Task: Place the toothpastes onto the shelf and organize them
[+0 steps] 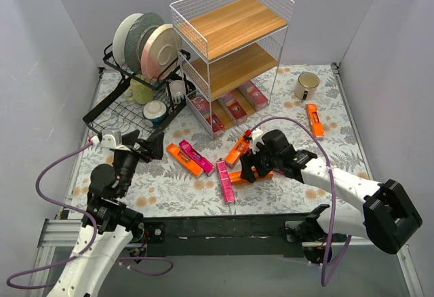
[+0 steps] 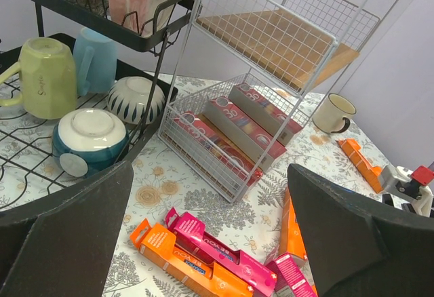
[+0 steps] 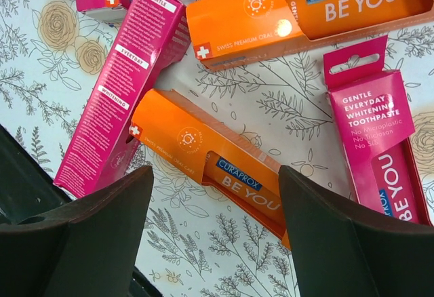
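Far left: find a black dish rack (image 1: 129,110) with plates and cups. Just beside it, see the left gripper (image 2: 210,175), jaws spread wide, holding nothing, aimed toward the shelf (image 1: 230,46).

Ahead of it on the table (image 1: 298,154), note an orange-and-magenta pair (image 1: 190,158) of toothpastes lying flat and touching. Further back, count three dark red cartons (image 1: 234,106) already on the shelf's bottom tier; see none on the upper boards.

Centre: log a magenta carton (image 1: 225,182) and another orange one (image 1: 239,149), both loose on the table.

Right of centre: see the right gripper (image 3: 217,175) with jaws apart, straddling an orange carton (image 3: 203,154) lying flat; cannot confirm any contact with it.

Far right: note a mug (image 1: 306,85) and a lone orange carton (image 1: 313,119), well apart from the rest.

Handling, judged: expect light, thin card, stiff lengthwise, easily dented at the window cut-out, glossy and possibly slippery. Take hold across the narrow width near mid-length to limit swinging; squeeze gently.
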Controlling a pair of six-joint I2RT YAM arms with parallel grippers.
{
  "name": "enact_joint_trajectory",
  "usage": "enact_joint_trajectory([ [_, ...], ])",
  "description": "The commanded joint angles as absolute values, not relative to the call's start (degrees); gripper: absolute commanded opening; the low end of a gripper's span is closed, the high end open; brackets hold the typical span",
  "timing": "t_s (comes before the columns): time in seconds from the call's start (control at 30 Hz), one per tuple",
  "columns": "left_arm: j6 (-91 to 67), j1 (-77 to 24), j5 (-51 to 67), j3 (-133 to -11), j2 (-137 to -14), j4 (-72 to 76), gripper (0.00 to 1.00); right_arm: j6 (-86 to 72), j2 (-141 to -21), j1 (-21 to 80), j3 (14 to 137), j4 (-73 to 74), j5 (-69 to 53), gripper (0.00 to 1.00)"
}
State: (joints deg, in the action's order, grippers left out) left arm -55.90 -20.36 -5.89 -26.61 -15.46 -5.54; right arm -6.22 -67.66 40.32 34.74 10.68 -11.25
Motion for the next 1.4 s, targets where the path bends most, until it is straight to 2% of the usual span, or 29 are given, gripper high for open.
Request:
enact_joint_trajectory([
  [0.0,-55.11,-20.04,-5.19,-28.04,-16.17,-5.27,0.98,-5.27,-67.68,42.1,37.79,11.69,-9.23,0.83],
  [0.4,-55.28,-19.95,-4.57,-28.21,-17.66,-5.1,0.98,-14.23,-60.65,42.89,36.65,17.31,1.84,0.83],
  [0.6,-55.37,-19.95,-5.01,-28.21,-17.31,-5.36,0.98,-21.35,-56.17,42.8,32.09,18.54,0.44,0.83],
  [0.8,-55.37,-19.95,-4.83,-28.21,-17.4,-5.1,0.98,-25.83,-52.48,42.8,28.3,17.84,-6.68,0.86],
  [1.03,-55.28,-19.95,-5.1,-28.3,-17.14,-5.27,0.98,-26.19,-57.03,42.28,26.19,13.54,-6.42,0.87],
  [1.37,-55.2,-19.95,-5.27,-28.39,-16.26,-5.45,0.98,-20.23,-68.1,31.39,29.52,-1.39,-10.8,0.87],
])
